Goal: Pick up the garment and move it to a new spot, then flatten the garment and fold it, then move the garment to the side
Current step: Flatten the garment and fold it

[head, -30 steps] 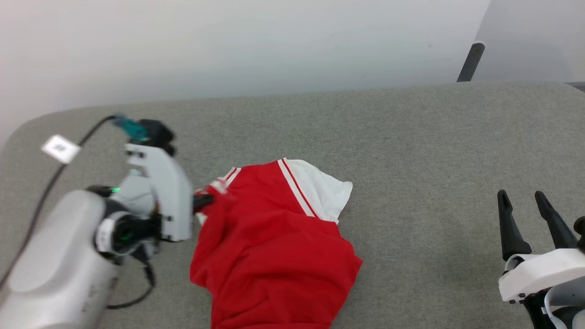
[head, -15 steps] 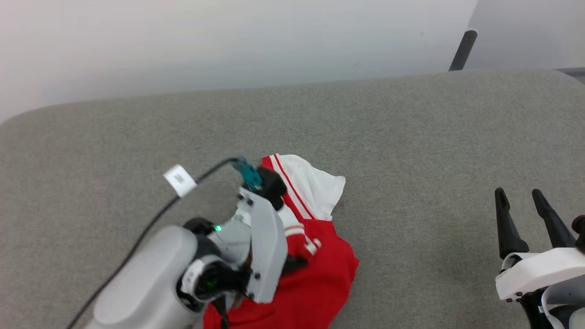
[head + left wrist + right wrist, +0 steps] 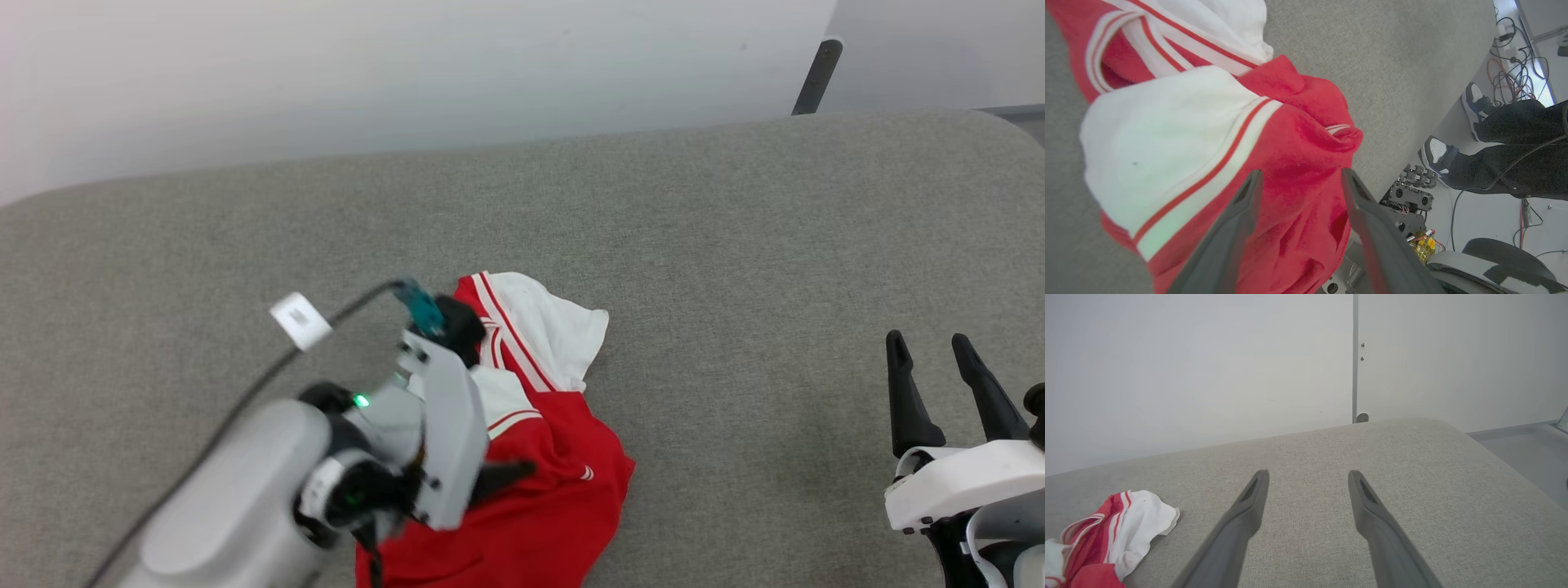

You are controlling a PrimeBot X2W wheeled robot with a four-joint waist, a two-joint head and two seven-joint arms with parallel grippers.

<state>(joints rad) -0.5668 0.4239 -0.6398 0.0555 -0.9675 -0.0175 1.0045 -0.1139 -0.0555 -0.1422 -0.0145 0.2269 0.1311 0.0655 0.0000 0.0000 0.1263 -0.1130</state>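
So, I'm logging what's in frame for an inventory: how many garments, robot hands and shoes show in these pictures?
Garments: 1, the garment
Robot hands: 2, left hand and right hand
Shoes: 2, a person's lower shoe and upper shoe
Total: 5

Silver-grey left arm [image 3: 229, 498] — black cable [image 3: 359, 302], white tag [image 3: 300, 320], seemingly teal plug [image 3: 420, 306]; right pincer [image 3: 927, 337] dark-fingered, white-bodied.

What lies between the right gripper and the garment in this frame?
Nothing but bare grey surface lies between the right gripper and the garment; the head view shows that stretch.
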